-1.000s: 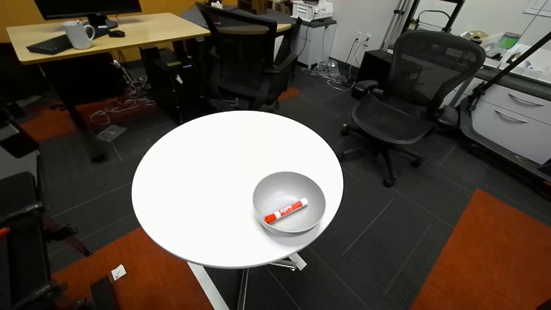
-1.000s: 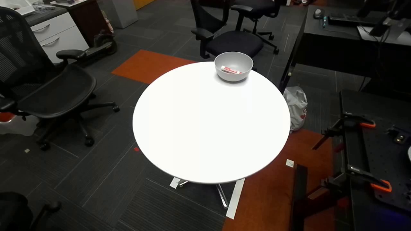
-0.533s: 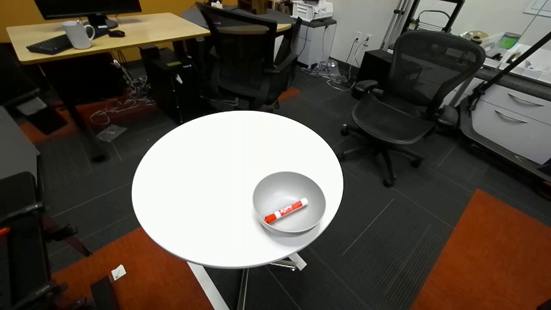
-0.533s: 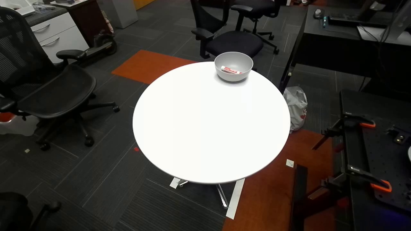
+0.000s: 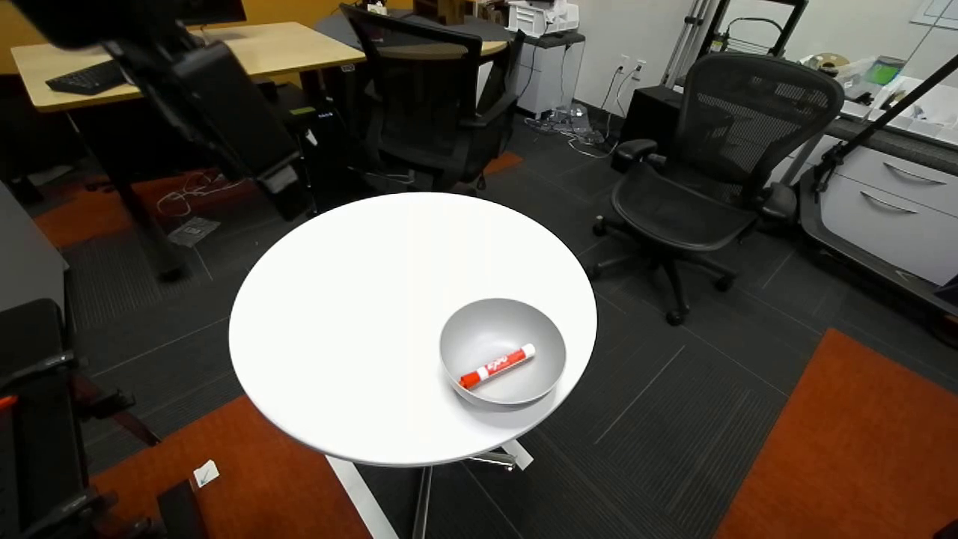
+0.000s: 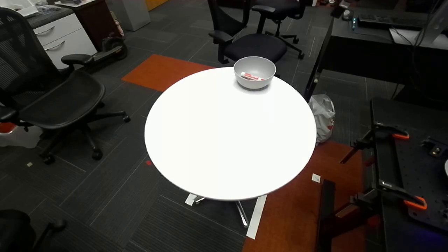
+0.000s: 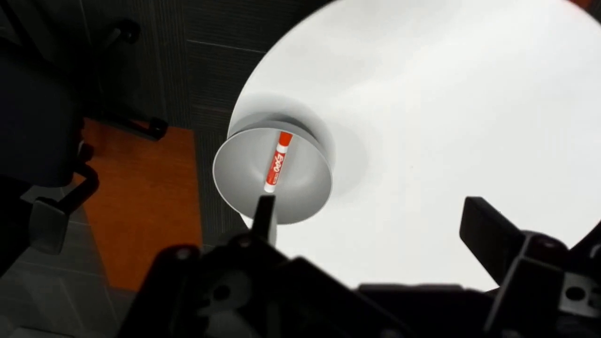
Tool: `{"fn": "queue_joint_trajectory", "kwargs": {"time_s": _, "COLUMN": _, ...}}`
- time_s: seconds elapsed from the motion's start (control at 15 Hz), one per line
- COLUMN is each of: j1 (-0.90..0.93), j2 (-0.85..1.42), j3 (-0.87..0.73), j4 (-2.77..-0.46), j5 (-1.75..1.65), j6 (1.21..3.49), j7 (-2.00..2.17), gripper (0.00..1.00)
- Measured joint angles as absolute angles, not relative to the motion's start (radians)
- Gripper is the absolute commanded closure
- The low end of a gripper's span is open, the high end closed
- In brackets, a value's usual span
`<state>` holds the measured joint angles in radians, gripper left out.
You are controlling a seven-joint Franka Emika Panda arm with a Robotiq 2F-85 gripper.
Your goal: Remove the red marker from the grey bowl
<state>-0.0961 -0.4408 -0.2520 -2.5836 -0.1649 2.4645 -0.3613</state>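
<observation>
While the pincer (image 7: 370,206) gapes wide, the marker (image 7: 278,162) lies apart.

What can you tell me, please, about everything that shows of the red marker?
The red marker is a slim stick with a solid red end, apparently its cap in place, then a white band, a red label with white EXPO lettering, and a white end opposite. It looks like smooth plastic. It lies lengthwise inside the grey bowl, with the red end nearer the wall. Only the bowl appears to touch it; the gripper is clear of it.
</observation>
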Motion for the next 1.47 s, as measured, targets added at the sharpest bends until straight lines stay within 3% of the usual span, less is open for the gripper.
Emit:
{"fn": "queue_joint_trajectory", "kwargs": {"time_s": 0.73, "j1": -0.121, "j2": 0.13, "j3": -0.243, "j4": -2.188, "j5": 0.16, "j6": 2.581, "j7": -0.432, "gripper": 0.0}}
{"fn": "queue_joint_trajectory", "kwargs": {"time_s": 1.47, "j1": -0.27, "j2": 0.541, "j3": -0.107, "j4": -1.847, "j5": 0.161, "j6": 2.544, "j7": -0.431, "gripper": 0.0}}
